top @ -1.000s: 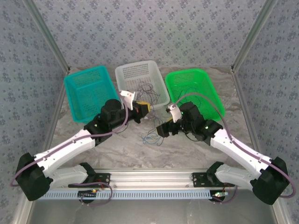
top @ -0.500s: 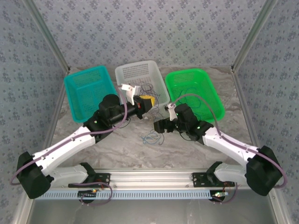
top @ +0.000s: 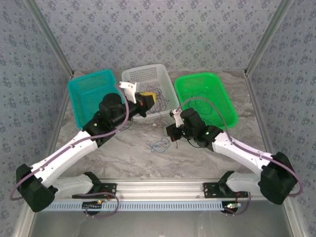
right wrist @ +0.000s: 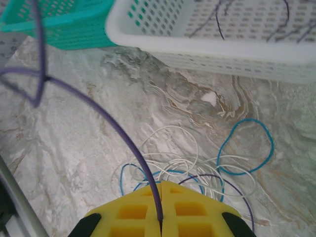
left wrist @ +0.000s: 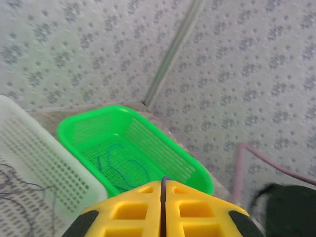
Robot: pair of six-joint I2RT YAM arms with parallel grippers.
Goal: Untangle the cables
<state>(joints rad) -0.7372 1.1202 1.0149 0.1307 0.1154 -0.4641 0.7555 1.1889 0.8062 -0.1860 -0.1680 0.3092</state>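
Purple cable (right wrist: 43,78), thin, floppy and light, is pinched tight in the right claw (right wrist: 161,186) in front of the white basket (right wrist: 256,59); the left claw (left wrist: 164,183), up over that basket, is squeezed shut too, a bit of purple peeking out. The other cables (right wrist: 187,170), white and blue, lie in a soft heap in front of the white basket, and a loose loop at its edge looks best to grab. The right wrist view shows that heap, while the left wrist view shows a blue cable (left wrist: 123,168) in the green basket (left wrist: 192,170) beside the white basket.
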